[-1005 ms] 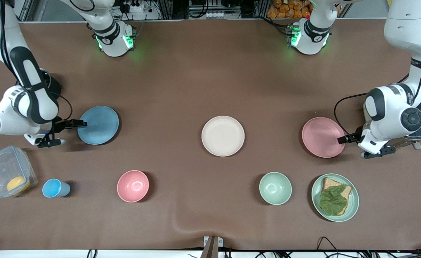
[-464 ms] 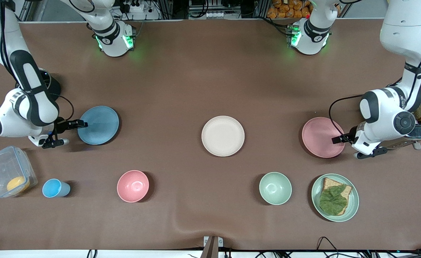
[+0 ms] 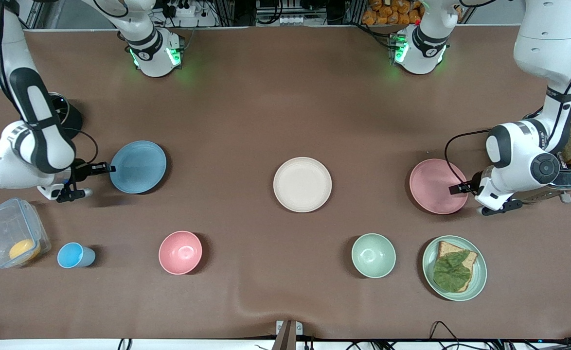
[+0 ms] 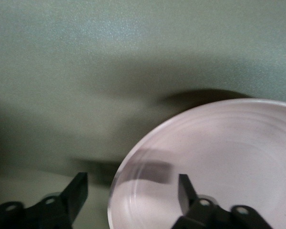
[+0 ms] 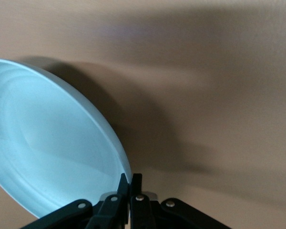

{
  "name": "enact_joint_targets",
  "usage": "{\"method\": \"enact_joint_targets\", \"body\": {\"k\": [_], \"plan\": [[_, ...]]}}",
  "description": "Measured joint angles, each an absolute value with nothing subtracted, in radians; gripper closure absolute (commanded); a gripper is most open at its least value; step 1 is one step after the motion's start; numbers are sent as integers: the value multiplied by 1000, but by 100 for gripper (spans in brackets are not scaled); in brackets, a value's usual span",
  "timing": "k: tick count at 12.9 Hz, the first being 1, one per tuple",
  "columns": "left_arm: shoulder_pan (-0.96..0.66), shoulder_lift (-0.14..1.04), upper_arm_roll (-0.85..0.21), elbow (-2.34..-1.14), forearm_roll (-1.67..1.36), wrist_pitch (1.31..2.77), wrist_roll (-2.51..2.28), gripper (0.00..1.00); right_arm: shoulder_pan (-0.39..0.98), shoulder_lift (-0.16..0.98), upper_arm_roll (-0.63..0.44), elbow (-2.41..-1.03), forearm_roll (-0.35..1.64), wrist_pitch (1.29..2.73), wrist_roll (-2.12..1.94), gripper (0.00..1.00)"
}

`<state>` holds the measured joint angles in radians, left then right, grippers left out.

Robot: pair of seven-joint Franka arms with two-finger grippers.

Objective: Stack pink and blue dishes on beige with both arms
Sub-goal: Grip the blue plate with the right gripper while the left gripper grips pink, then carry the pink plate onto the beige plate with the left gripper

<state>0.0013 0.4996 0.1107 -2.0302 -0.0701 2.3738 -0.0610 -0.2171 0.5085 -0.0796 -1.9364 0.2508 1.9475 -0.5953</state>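
The light blue plate (image 3: 138, 166) sits toward the right arm's end of the table, one edge raised off the cloth. My right gripper (image 3: 108, 168) is shut on its rim; in the right wrist view the fingertips (image 5: 125, 180) pinch the tilted blue plate (image 5: 52, 152). The pink plate (image 3: 436, 186) lies flat toward the left arm's end. My left gripper (image 3: 458, 188) is open and straddles its rim. In the left wrist view one finger (image 4: 183, 183) is over the pink plate (image 4: 219, 157) and the other is outside it. The beige plate (image 3: 302, 184) lies bare mid-table.
Nearer the front camera stand a clear box (image 3: 13, 239) holding something orange, a small blue cup (image 3: 74, 255), a pink bowl (image 3: 180, 252), a green bowl (image 3: 373, 255) and a green plate (image 3: 480, 277) with bread and a leaf. A toaster (image 3: 570, 170) stands beside the left arm.
The right gripper has tipped the blue plate up and shifted it slightly toward the middle. The left gripper has slid a little farther over the pink plate's rim.
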Motion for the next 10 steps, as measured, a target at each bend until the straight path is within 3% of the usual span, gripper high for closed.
{"method": "enact_joint_targets", "body": {"k": [2,3,4,5,10], "plan": [[4,500,111,-2030,-71,2374,-61,53,-217,509,-80,-1873,251,1872,-595,100],[7,500,111,-2030,-73,2374,-61,68,-217,509,-80,-1853,251,1853,-595,100],[9,500,111,-2030,-77,2374,-61,89,-217,510,-80,-1838,251,1836,-594,100],[11,500,111,-2029,-81,2374,-61,100,-217,510,-79,-1824,251,1816,-593,100],[12,481,89,-2015,-141,2371,-19,100,-217,512,-79,-1782,251,1775,-589,100]]}}
